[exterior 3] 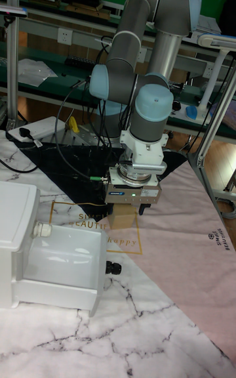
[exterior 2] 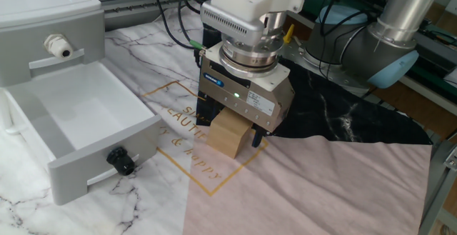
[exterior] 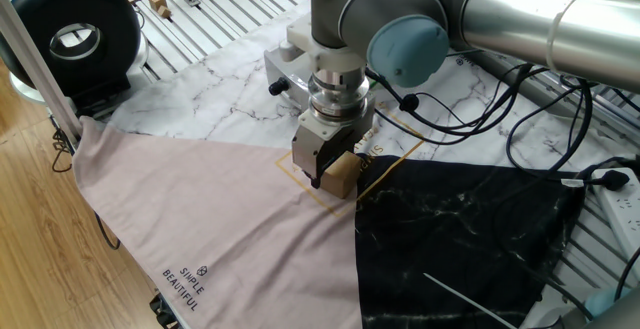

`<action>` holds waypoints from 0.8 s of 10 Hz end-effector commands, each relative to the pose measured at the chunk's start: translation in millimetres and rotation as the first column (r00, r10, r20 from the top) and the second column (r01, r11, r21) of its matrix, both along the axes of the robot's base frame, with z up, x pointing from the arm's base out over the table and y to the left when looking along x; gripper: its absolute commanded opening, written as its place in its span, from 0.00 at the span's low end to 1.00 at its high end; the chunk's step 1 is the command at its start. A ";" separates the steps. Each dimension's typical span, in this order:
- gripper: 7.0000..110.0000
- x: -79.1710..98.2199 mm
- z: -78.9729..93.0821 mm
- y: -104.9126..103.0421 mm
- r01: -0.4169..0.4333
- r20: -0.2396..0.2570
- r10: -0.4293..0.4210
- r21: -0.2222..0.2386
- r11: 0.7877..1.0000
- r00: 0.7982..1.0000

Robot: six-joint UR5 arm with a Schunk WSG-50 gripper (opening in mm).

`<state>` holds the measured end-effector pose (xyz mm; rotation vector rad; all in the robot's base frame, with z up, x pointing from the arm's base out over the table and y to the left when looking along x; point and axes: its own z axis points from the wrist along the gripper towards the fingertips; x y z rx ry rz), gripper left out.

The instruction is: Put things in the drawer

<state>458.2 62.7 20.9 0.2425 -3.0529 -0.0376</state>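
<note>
The tan-brown cube [exterior 2: 228,136] rests on the cloth's gold printed square, just right of the drawer; it also shows as the cube [exterior: 344,177] and the cube [exterior 3: 122,220]. My gripper [exterior 2: 231,129] comes straight down over it, with dark fingers [exterior 2: 258,136] pressed against its two sides, so it looks shut on the cube. The white drawer [exterior 2: 107,143] stands pulled open and empty, its black knob [exterior 2: 120,161] facing the table's front. From the tall fixed view the drawer [exterior 3: 62,286] lies left of my gripper [exterior 3: 124,212].
The white cabinet [exterior 2: 43,21] stands behind the drawer, and its closed upper drawer carries a white knob [exterior 2: 57,45]. Black cables [exterior: 520,119] trail right of the arm toward a power strip [exterior: 618,204]. A round black device [exterior: 70,34] stands at the far left.
</note>
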 end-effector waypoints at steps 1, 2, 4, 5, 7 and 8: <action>0.15 0.0 -2.3 0.0 -0.020 -0.004 0.020 0.010 1.000 1.000; 0.15 0.0 -2.6 -0.2 -0.029 -0.004 0.029 0.011 1.000 1.000; 0.15 0.1 -3.0 -0.2 -0.029 -0.004 0.029 0.011 1.000 1.000; 0.15 0.5 -3.2 -0.6 -0.029 -0.002 0.029 0.009 1.000 1.000; 0.15 1.8 -3.4 -4.9 -0.014 0.002 0.014 -0.007 1.000 1.000; 0.15 3.2 -3.3 -10.1 0.009 0.008 -0.009 -0.029 1.000 1.000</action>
